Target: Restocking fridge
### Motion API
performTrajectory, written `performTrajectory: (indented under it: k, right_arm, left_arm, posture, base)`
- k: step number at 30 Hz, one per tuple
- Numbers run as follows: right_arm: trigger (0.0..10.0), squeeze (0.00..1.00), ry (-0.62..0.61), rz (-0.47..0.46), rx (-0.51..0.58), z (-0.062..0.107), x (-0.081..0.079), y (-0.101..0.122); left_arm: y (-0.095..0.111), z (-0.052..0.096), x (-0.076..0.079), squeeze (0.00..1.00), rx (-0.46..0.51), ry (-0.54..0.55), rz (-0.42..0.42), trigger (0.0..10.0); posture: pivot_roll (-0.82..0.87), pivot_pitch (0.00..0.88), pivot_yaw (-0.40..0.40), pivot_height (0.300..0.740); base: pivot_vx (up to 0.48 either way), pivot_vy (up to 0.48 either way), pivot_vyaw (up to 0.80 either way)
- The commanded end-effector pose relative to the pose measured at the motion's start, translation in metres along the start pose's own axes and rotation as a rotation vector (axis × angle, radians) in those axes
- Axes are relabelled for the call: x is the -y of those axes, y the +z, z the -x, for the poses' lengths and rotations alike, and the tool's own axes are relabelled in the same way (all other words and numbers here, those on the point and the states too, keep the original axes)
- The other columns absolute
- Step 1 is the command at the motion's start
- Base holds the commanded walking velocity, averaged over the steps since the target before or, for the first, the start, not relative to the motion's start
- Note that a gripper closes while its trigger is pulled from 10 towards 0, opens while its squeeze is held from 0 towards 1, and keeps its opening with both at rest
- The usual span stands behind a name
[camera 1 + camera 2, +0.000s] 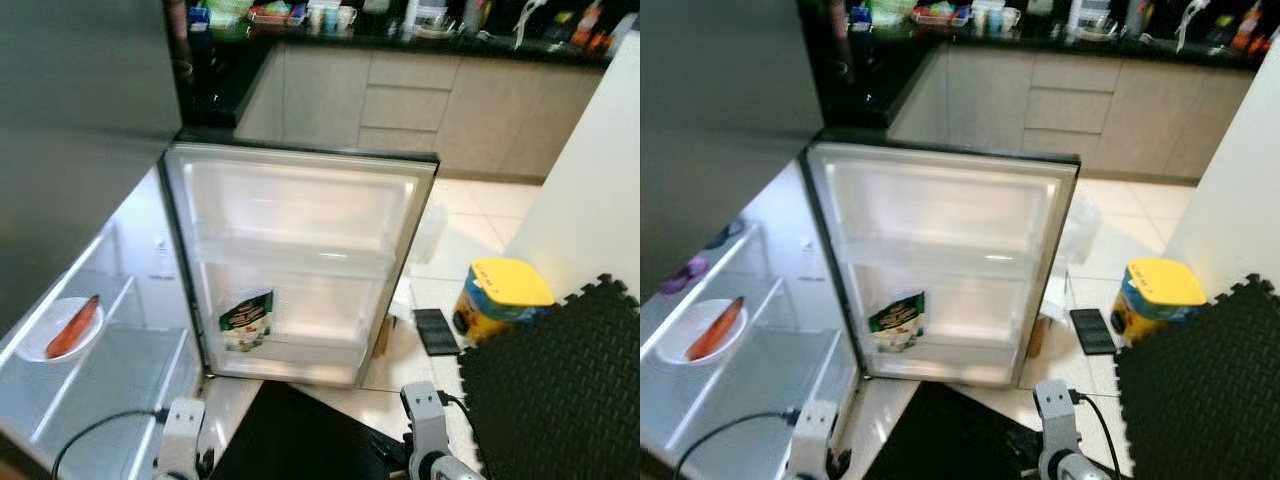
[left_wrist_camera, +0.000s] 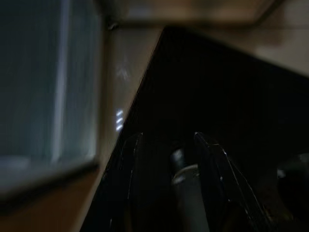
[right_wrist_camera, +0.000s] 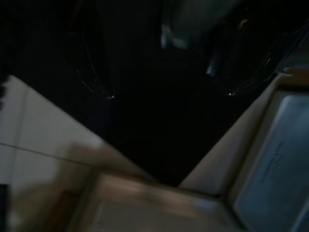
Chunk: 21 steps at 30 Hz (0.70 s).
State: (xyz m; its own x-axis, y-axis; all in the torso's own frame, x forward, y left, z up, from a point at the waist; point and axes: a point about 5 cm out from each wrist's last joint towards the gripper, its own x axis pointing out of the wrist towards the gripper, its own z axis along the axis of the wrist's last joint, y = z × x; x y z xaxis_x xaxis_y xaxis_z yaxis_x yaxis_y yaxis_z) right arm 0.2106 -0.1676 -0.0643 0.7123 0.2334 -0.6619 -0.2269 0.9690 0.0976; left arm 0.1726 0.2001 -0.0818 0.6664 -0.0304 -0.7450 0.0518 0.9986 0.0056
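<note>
The small fridge stands open, its door (image 1: 300, 215) swung wide toward me. A green packet (image 1: 246, 320) stands in the door's lower shelf. Inside, at the left, a white plate (image 1: 35, 350) on a glass shelf carries an orange carrot-like piece (image 1: 72, 327). Both silver arms hang low before the fridge, the left arm (image 1: 182, 430) and the right arm (image 1: 425, 418). The left gripper (image 2: 167, 136) and the right gripper (image 3: 171, 95) hang over a black floor mat (image 1: 300, 440), fingers apart and holding nothing.
A yellow-lidded tub (image 1: 500, 297) and a small dark flat device (image 1: 436, 330) sit on the tiled floor at the right. A black foam mat (image 1: 560, 390) leans near them. A cluttered kitchen counter (image 1: 400, 35) with beige cabinets runs along the back. A white wall (image 1: 600, 200) stands to the right.
</note>
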Motion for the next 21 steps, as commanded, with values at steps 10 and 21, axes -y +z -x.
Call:
performTrajectory:
  k: [10,21]
  right_arm:
    - [10.0,0.0,0.003,0.011,0.03,-0.0003,0.0048,0.0078]
    - [10.0,0.0,0.009,0.013,0.048,-0.001,0.004,0.011]
  left_arm:
    - [0.0047,-0.0017,0.0008,0.0,0.016,0.01,0.023,10.0]
    - [0.0067,-0.0032,0.0047,0.0,0.013,0.006,-0.001,10.0]
  posture:
    - [-0.09,0.01,-0.04,0.738]
    - [-0.09,0.014,-0.038,0.738]
  base:
    - [0.0,0.0,0.0]
    - [0.0,-0.147,0.0]
